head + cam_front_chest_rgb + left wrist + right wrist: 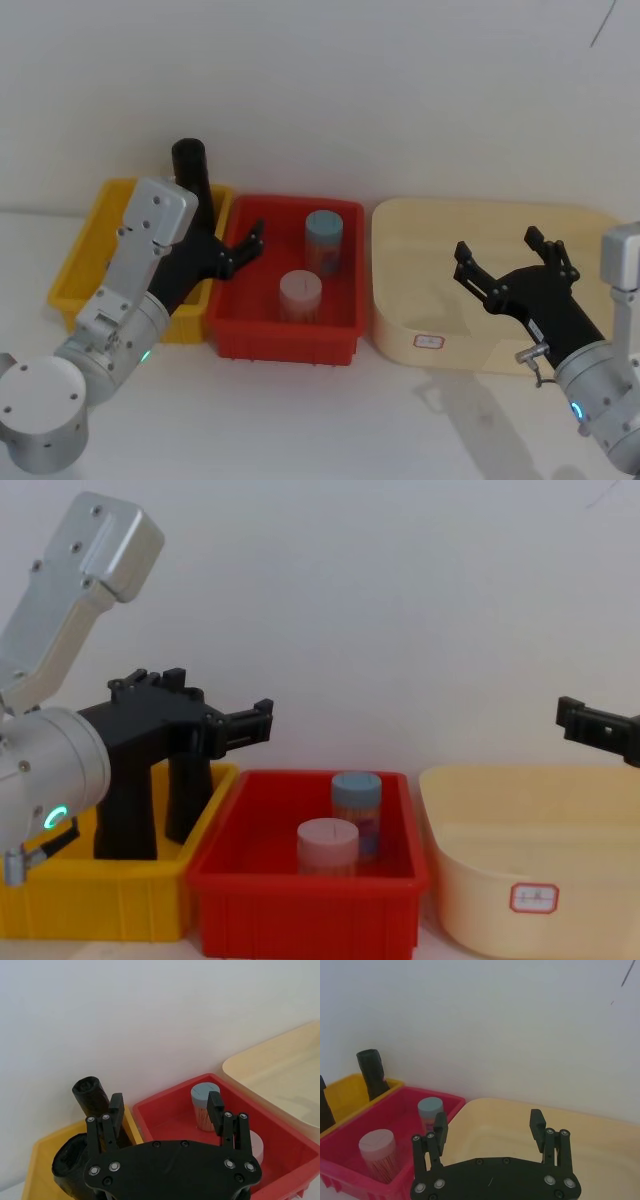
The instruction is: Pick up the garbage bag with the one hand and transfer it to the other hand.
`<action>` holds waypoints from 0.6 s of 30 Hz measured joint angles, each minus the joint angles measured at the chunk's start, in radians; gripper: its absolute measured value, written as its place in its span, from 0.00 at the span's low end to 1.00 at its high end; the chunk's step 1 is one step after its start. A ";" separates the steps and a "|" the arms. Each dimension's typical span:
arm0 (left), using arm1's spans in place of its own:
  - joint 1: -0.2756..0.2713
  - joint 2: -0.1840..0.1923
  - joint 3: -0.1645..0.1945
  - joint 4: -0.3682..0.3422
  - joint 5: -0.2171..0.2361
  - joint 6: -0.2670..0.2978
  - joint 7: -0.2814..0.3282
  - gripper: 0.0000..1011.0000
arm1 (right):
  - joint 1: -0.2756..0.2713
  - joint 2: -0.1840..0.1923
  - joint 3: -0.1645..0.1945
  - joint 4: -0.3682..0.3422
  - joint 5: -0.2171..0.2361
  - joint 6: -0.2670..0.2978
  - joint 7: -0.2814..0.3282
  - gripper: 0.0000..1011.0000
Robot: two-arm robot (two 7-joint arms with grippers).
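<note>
The garbage bag (pixel 189 166), a matte black roll, stands upright at the back of the yellow bin (pixel 82 262); it also shows in the left wrist view (pixel 91 1096), the chest view (pixel 188 798) and the right wrist view (pixel 372 1072). A second black roll (pixel 69 1161) stands nearer in the same bin (pixel 124 815). My left gripper (pixel 240 248), on the green-ringed arm, hovers open over the wall between the yellow and red bins, just right of the bag, holding nothing (pixel 165 1105) (pixel 258 723). My right gripper (pixel 498 245), on the blue-ringed arm, hangs open and empty over the cream tub (pixel 488 1119) (pixel 572 712).
The red bin (pixel 345 330) in the middle holds a blue-capped jar (pixel 324 240) and a pale pink-capped jar (pixel 300 294). The cream tub (pixel 400 330) sits at the right. A white wall rises right behind the bins.
</note>
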 joint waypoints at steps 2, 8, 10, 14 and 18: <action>0.000 0.000 0.000 0.000 0.000 0.000 0.000 0.99 | 0.000 0.000 0.000 0.000 0.000 0.000 0.000 0.99; 0.000 0.000 0.000 0.000 0.000 0.000 0.000 0.99 | 0.000 0.000 0.000 0.000 0.000 0.000 0.000 0.99; 0.000 0.000 0.000 0.000 0.000 0.000 0.000 0.99 | 0.000 0.000 0.000 0.000 0.000 0.000 0.000 0.99; 0.000 0.000 0.000 0.000 0.000 0.000 0.000 0.99 | 0.000 0.000 0.000 0.000 0.000 0.000 0.000 0.99; 0.000 0.000 0.000 0.000 0.000 0.000 0.000 0.99 | 0.000 0.000 0.000 0.000 0.000 0.000 0.000 0.99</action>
